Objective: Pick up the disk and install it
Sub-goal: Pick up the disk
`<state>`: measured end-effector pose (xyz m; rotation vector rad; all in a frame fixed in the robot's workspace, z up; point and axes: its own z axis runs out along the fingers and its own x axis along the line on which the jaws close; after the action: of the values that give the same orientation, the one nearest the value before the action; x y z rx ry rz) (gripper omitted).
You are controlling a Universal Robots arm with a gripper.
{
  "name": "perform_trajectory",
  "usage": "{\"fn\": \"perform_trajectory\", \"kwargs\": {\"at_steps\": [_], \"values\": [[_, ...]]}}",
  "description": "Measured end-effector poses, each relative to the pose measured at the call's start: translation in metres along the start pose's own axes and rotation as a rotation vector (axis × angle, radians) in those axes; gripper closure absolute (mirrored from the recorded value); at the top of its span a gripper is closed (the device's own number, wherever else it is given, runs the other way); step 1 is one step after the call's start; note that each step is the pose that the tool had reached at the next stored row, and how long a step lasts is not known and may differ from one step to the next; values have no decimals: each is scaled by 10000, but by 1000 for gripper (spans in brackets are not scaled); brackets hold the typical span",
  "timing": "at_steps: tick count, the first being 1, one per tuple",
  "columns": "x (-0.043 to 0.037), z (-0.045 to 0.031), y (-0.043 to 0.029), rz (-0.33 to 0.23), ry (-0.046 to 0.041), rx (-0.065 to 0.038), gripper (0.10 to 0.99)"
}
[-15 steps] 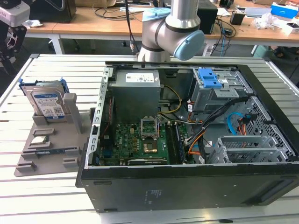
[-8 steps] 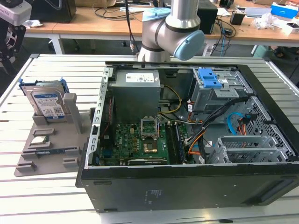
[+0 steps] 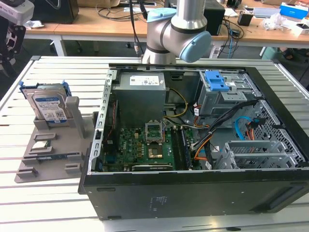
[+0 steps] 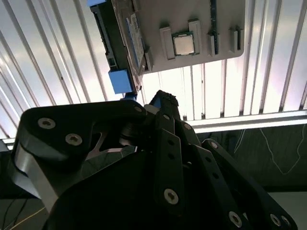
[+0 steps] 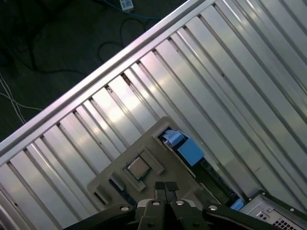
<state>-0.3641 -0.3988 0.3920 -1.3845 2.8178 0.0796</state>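
At nine o'clock of the open computer case (image 3: 193, 193) in the exterior view: the disk (image 3: 48, 106), one item, standing on edge in a grey holder (image 3: 48, 162) on the bench (image 3: 63, 72). Flat rectangular body of silver metal, with a white-and-blue label on the broad face and a blue plastic carrier frame (image 5: 188, 150) along its edges. Holder: matte moulded plastic with slotted recesses (a square silvery chip (image 4: 182, 44) lies flat in one). Bench: pale ribbed metal slats, glossy. Hand (image 5: 166, 186): black metal linkage with round bolt heads, fingertips pressed together, nothing held, hovering near the holder and apart from the disk.
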Motion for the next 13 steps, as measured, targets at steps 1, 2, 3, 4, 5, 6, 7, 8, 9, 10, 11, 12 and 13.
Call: {"fn": "perform_trajectory", "kwargs": {"at_steps": [1,2,3,4,5,6,7,8,9,10,11,12,13], "values": [[0,0,0,-62,2,-2,980],[0,0,0,-203,9,-4,980],[0,0,0,-333,15,-8,980],[0,0,0,-403,18,-10,980],[0,0,0,-479,22,-11,980],[0,0,0,-548,25,-13,980],[0,0,0,-646,29,-15,980],[0,0,0,-769,35,-18,980],[0,0,0,-884,39,-21,980],[0,0,0,-948,43,-22,980],[0,0,0,-1023,46,-23,980],[0,0,0,-1150,52,-27,980],[0,0,0,-1207,54,-28,980]]}}
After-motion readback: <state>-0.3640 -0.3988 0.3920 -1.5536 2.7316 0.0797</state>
